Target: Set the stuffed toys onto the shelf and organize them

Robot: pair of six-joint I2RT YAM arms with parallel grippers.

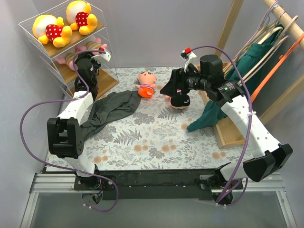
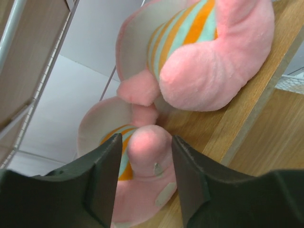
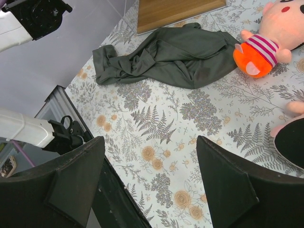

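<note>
The white wire shelf stands at the far left. Two yellow bears lie on its top board. Two pink pigs lie on the middle board. My left gripper reaches into that level. In the left wrist view it is open around the near pig's foot, with a small gap on one side; the other pig lies behind. A peach-orange doll lies on the table and shows in the right wrist view. My right gripper is open and empty over a second doll, mostly hidden.
A dark grey cloth lies on the floral table cover between the shelf and the dolls. A wooden clothes rack with a green garment and hangers stands at the right, close behind my right arm.
</note>
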